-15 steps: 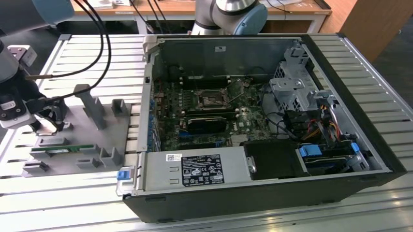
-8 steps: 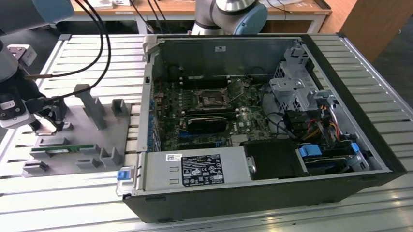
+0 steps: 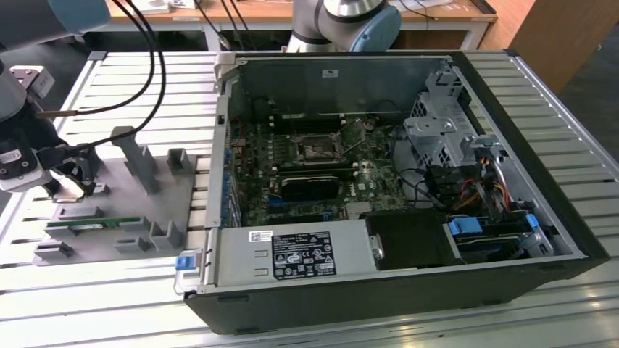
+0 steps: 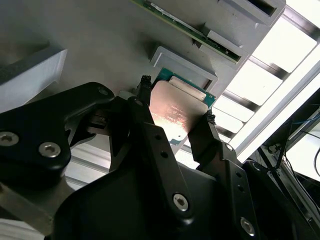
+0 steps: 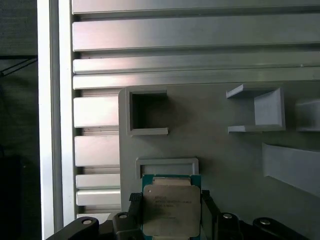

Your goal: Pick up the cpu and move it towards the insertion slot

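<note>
Exterior view: set high, looking obliquely down across the worktop [image 3: 145,80] and the open computer case [image 3: 387,308]. Both wrist views ride close behind the hand [image 4: 176,100] [image 5: 170,197], sharing the cpu [image 4: 172,112] [image 5: 171,212] and the grey fixture plate [image 4: 100,35] [image 5: 215,145].

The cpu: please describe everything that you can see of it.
The cpu is a small flat square chip with a silvery metal top, which reflects light, and a green rim. It sits by a raised grey holder on the grey plate. The gripper is closed on it: one black fingertip presses each of two opposite edges. Its underside is hidden.
</note>
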Tool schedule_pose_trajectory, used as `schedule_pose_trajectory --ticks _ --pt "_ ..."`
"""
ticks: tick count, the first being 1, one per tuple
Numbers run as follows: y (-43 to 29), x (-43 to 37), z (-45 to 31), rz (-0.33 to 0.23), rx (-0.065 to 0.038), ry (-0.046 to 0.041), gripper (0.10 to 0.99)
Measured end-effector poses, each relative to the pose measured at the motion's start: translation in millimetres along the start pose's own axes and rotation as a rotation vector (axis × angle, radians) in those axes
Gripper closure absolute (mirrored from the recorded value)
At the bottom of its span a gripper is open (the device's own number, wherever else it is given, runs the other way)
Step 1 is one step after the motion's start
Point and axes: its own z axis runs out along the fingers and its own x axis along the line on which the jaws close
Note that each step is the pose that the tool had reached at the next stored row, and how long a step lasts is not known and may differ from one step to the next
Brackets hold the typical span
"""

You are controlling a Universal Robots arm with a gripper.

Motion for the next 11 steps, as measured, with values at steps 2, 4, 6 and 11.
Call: schedule_pose_trajectory --ticks 2,4,6,11 --pt "0.0 0.0 -0.5 0.001 0.000 -0.0003 0.537" --pt "0.1 0.0 -1.1 0.001 0.000 -0.0003 0.537" --pt "0.1 0.0 -1.6 0.002 0.000 -0.0003 0.537" --pt "0.1 0.0 -2.7 0.003 0.000 -0.0003 0.537"
